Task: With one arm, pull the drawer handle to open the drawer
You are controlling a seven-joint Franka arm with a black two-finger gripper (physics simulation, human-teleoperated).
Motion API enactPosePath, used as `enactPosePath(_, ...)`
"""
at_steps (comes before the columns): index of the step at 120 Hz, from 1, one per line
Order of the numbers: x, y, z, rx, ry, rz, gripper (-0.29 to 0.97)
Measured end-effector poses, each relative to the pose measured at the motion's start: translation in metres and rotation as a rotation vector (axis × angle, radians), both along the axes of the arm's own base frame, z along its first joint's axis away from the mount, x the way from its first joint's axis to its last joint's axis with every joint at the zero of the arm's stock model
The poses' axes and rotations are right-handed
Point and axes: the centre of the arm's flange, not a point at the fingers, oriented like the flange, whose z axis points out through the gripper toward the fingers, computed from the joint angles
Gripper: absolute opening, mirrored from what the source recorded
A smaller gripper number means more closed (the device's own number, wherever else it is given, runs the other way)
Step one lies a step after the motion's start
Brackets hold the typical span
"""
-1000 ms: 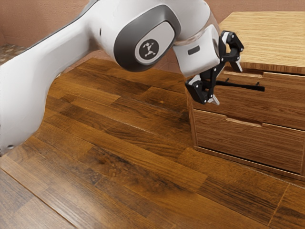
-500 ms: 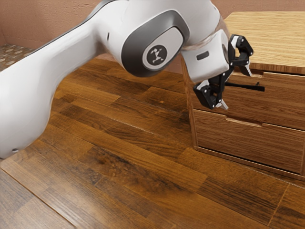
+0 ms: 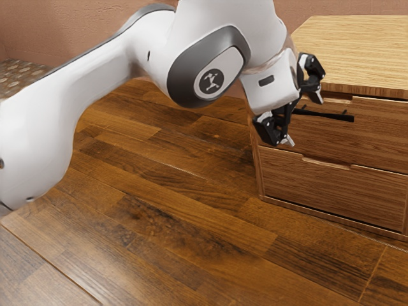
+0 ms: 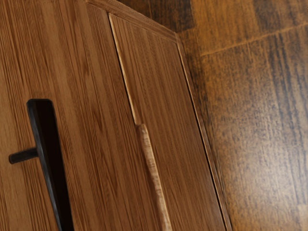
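A wooden cabinet [image 3: 357, 51] stands at the exterior view's right with two drawers. The upper drawer [image 3: 363, 140] carries a thin black bar handle [image 3: 328, 115] and looks flush with the cabinet front. My black gripper [image 3: 301, 118] is open at the handle's left end, one finger above the bar and one below it, with clear gaps to both. In the wrist view the handle [image 4: 48, 159] with its short post runs along the upper drawer front [image 4: 91, 110], close under my hand. The lower drawer [image 3: 331, 188] has a wooden lip grip [image 4: 153, 173].
Dark plank floor [image 3: 166, 210] spreads to the exterior view's left and front of the cabinet. A reddish wall [image 3: 64, 25] runs along the back. My white arm crosses the upper left of the exterior view.
My hand swung right toward the cabinet front, then drew back a little to the left, ending near where it started. The fingers stayed apart. The drawer and handle have not moved.
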Motion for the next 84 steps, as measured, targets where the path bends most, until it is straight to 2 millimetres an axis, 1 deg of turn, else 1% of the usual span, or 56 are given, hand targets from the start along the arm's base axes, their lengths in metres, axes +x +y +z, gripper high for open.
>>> enactPosePath(20, 0.002, 0.002, -0.001, 0.0, -0.003, 0.002, 0.68)
enactPosePath(30, 0.003, 0.001, -0.01, 0.003, 0.011, 0.001, 0.68)
enactPosePath(42, 0.008, 0.006, -0.018, 0.002, 0.019, 0.009, 0.68)
enactPosePath(62, 0.014, 0.013, -0.02, -0.004, 0.008, 0.026, 0.68)
enactPosePath(68, 0.015, 0.012, -0.026, -0.002, 0.015, 0.026, 0.68)
enactPosePath(80, 0.017, 0.01, -0.041, 0.005, 0.033, 0.025, 0.73)
enactPosePath(84, 0.017, 0.01, -0.044, 0.008, 0.036, 0.025, 0.72)
